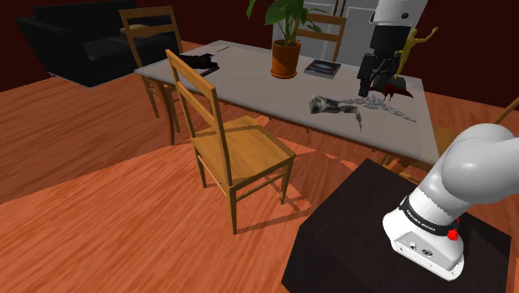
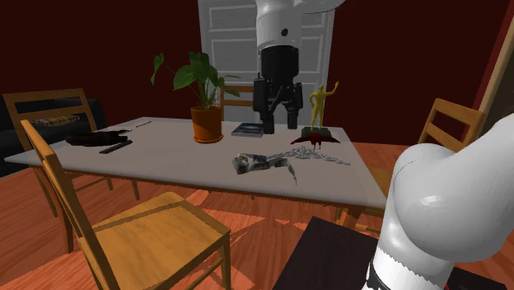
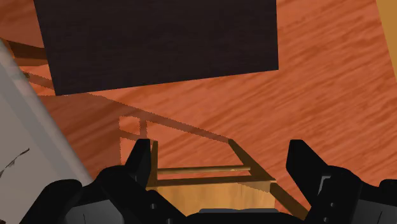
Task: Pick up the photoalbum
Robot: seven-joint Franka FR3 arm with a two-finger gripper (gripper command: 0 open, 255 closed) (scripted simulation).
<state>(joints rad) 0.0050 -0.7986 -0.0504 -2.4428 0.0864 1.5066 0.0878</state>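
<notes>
The photoalbum (image 1: 322, 68) (image 2: 247, 129) is a dark, flat book lying on the grey surface (image 1: 249, 87) (image 2: 165, 161) just beside the potted plant (image 1: 285, 37) (image 2: 204, 99), on the side of the plant that faces the yellow figurine (image 1: 412, 46) (image 2: 318, 105). Nothing touches its cover. The black hand (image 1: 374, 87) (image 2: 276, 123) (image 3: 219, 153) hangs from the white arm above the surface, farther from the plant than the album, between album and figurine, clear of both. Its fingers (image 3: 140, 159) are spread wide apart with nothing between them. In the wrist view the gap frames the wood floor (image 3: 318, 95), a chair's frame and the dark box of the stand (image 3: 159, 38). Nearer the stand than the plant, a crumpled silvery object (image 1: 331, 106) (image 2: 262, 163) lies on the surface. Well apart from the plant on its other side, a flat black thing (image 1: 195, 61) (image 2: 95, 139) rests near the surface's end. A wooden chair (image 1: 237, 150) (image 2: 140, 235) stands at the long edge below the plant.
</notes>
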